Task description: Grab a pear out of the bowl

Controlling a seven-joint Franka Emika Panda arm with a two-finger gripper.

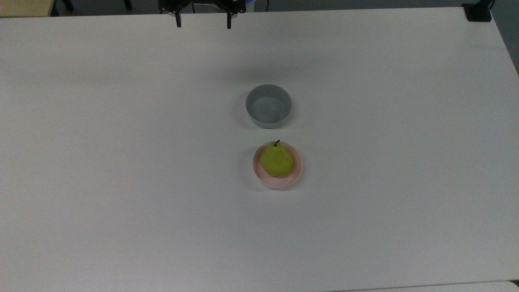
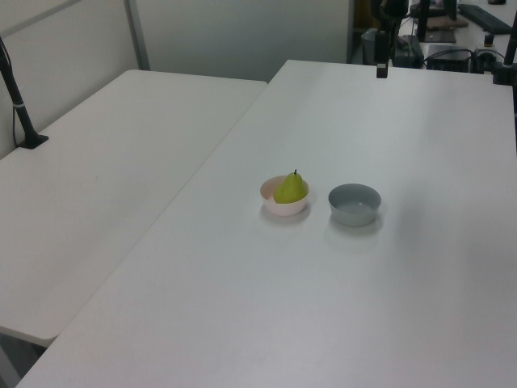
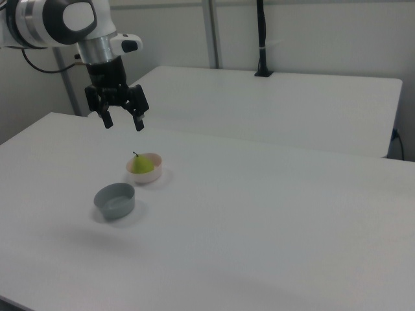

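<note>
Above the table's far edge, the top view crops the gripper, fingers spread wide, empty.

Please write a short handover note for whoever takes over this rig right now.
Claw: open, empty, held high above the table, away from both bowls.
Pear: sitting in the pink bowl, stem toward the grey bowl in the top view.
Grey bowl: empty, standing beside the pink bowl without touching it.
Done: nothing yet; the pear is untouched.
Left: bring the claw over the pink bowl, lower it around the pear, close and lift it out.
</note>
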